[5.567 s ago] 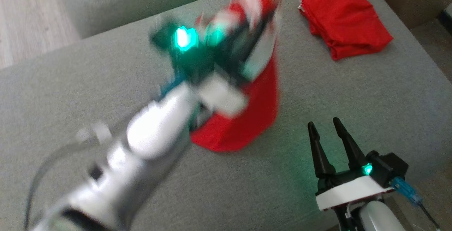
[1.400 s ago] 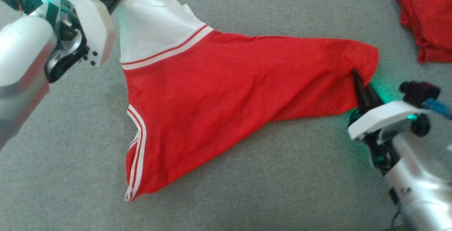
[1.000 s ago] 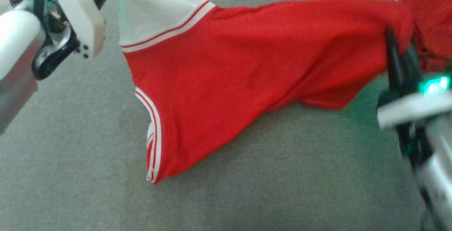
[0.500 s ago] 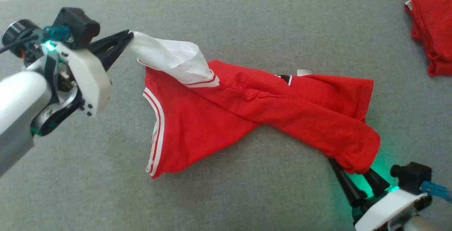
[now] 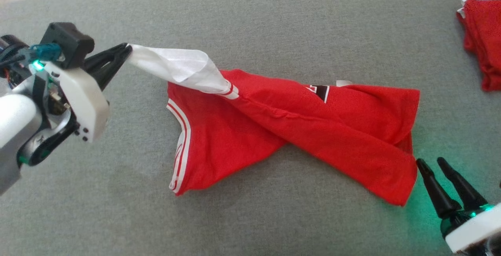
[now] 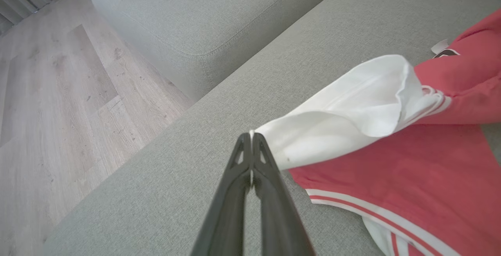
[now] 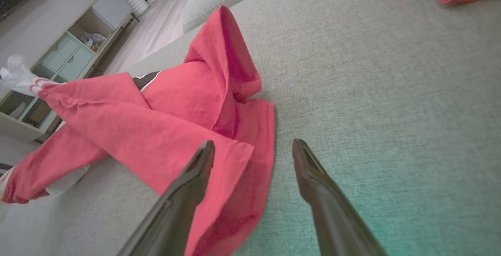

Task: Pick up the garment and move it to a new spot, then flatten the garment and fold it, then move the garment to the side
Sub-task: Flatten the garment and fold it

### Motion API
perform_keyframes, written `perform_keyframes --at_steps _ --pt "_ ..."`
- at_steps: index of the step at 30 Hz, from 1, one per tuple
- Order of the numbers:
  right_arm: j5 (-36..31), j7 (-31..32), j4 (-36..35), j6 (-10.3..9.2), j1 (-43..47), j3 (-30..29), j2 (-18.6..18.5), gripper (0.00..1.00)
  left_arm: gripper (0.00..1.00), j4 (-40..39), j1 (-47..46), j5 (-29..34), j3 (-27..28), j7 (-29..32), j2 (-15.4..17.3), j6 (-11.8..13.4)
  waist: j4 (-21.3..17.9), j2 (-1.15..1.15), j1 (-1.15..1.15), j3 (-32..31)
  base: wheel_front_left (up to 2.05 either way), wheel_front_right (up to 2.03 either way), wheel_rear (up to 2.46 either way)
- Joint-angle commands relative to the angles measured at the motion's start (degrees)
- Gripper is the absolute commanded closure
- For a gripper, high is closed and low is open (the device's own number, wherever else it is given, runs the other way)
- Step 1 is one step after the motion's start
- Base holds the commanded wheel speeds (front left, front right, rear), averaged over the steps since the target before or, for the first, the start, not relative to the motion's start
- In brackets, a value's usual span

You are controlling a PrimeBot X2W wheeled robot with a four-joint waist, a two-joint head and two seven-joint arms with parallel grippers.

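— What colour is the garment [image 5: 313, 130]?
— Bright red, with one plain white panel [image 5: 176, 66]. Thin red and white stripes run where the panel meets the red and along one edge. A small black patch [image 5: 321, 91] shows near the middle.
— And underneath it?
— A sofa cushion [image 5: 274, 21] in plain grey-green weave. At the far right, a second red cloth [image 5: 481, 40] with a white edge.
— The robot?
— The left gripper [image 5: 126, 47] and right gripper [image 5: 430, 162] have black fingers and white housings; green lights tint the cushion. The floor [image 6: 58, 91] is pale wood grain.
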Motion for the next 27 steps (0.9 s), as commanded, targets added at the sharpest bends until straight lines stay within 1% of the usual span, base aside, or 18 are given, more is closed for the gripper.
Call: perform_keyframes --at_steps 1,4,8,9,12,17,20,22,24,26,27 --pt "0.68 0.16 -1.24 -0.04 -1.30 0.82 -2.71 0.00 1.00 -0.86 -1.69 -0.20 3.13 -0.24 2.75 0.55 0.21 0.00 0.00 0.09 0.00 0.00 0.00" --pt "2.76 1.32 -1.00 -0.04 -2.64 3.13 -3.10 0.00 1.00 -1.25 -1.64 -0.20 3.03 0.11 2.62 0.60 0.86 0.00 0.00 0.18 0.00 0.00 0.00" --pt "3.58 1.90 -1.00 -0.04 -3.58 6.41 -3.81 0.00 1.00 -1.55 -1.55 -0.10 2.91 0.36 2.31 0.62 1.52 0.00 0.00 0.11 0.00 0.00 0.00" --pt "3.32 1.38 -0.86 -0.04 -3.76 6.89 -4.05 0.28 1.00 -1.62 -1.51 -0.09 2.89 0.40 2.29 0.65 1.60 0.00 0.00 0.04 0.00 0.00 0.00" --pt "2.80 -0.59 -0.36 -0.04 -4.09 8.12 -4.43 1.00 1.00 -1.64 -1.23 -0.02 2.81 0.40 2.38 0.70 1.72 0.00 0.00 -0.31 0.00 0.00 0.00" --pt "1.66 -3.50 0.67 -0.04 -5.74 9.56 -5.92 1.00 1.00 -1.62 -0.88 0.52 2.80 -0.67 2.61 0.80 1.41 0.00 0.00 -1.14 0.00 0.00 0.00" --pt "-0.31 -5.51 1.71 -0.04 -7.85 8.47 -7.17 1.00 1.00 -1.66 -1.36 1.51 3.31 -2.50 2.37 1.03 1.11 0.00 0.00 -1.41 0.00 0.00 0.00" --pt "-2.44 -6.73 2.64 -0.04 -9.78 5.54 -7.34 1.00 1.00 -1.56 -1.91 2.61 3.94 -4.41 2.08 1.57 0.85 0.00 0.00 -1.40 0.00 0.00 0.00" --pt "-4.75 -7.24 2.63 -0.04 -11.34 1.37 -6.87 1.00 1.00 -1.27 -2.28 3.51 4.47 -6.12 1.77 2.18 0.56 0.00 0.00 -1.31 0.00 0.00 0.00" --pt "-6.41 -7.34 0.34 -0.04 -11.31 -2.08 -5.85 1.00 1.00 -1.11 -2.38 3.79 4.88 -7.38 1.39 2.50 0.46 0.00 0.00 -1.12 0.00 0.00 0.00" --pt "-7.11 -7.35 -1.05 -0.04 -10.36 -2.65 -5.74 1.00 1.00 -1.10 -2.24 3.54 4.93 -7.64 1.16 2.42 0.50 0.00 0.00 -0.99 0.00 0.00 0.00"
